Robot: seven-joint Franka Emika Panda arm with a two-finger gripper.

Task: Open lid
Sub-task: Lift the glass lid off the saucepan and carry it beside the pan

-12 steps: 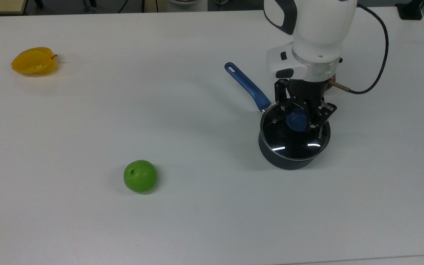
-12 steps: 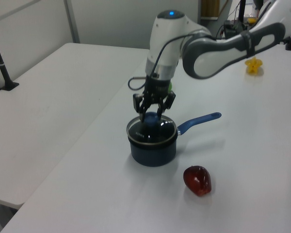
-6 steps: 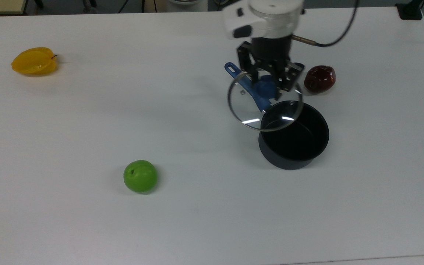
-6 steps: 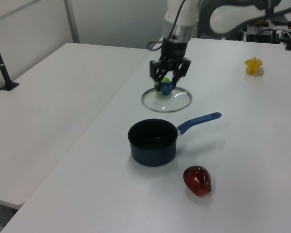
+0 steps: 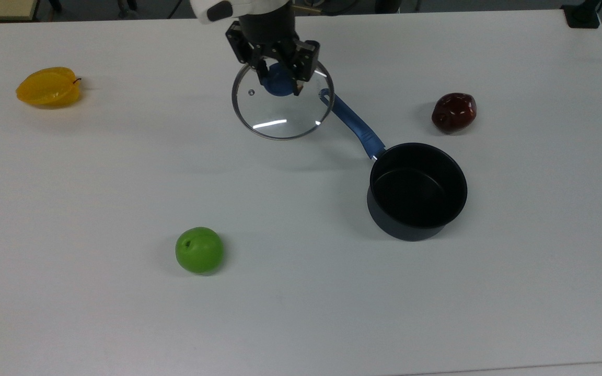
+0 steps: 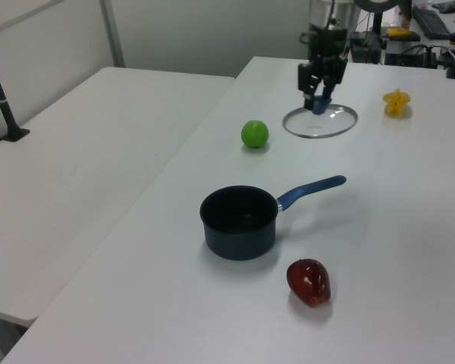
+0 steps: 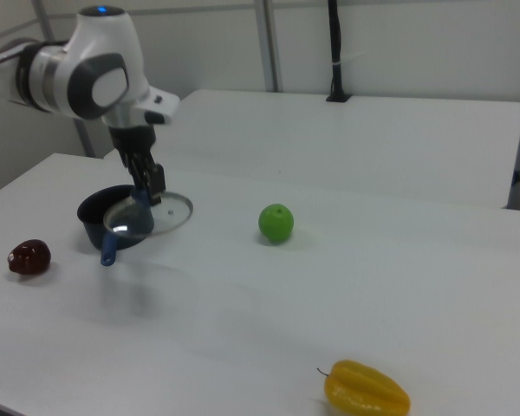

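Observation:
The round glass lid [image 5: 282, 112] [image 6: 322, 123] [image 7: 160, 215] with a metal rim hangs level above the table, away from the pot. My gripper [image 5: 279, 77] [image 6: 319, 97] [image 7: 147, 192] is shut on its blue centre knob [image 5: 278, 83]. The dark saucepan [image 5: 417, 191] [image 6: 239, 223] [image 7: 97, 211] stands uncovered and empty, its blue handle [image 5: 352, 124] [image 6: 311, 191] pointing toward the lid in the top view. In the right view the lid partly overlaps the pot.
On the white table [image 5: 97, 183] lie a green apple [image 5: 199, 250] [image 6: 255, 134] [image 7: 276, 223], a yellow starfruit [image 5: 48, 86] [image 6: 396, 101] [image 7: 367, 392] and a dark red fruit [image 5: 454, 112] [image 6: 309, 281] [image 7: 29, 257]. A second table [image 6: 83, 144] stands beside it.
The lid, held by its knob, was lifted off the saucepan and carried to the top view's upper left, past the handle's tip. The pot stayed in place, now uncovered.

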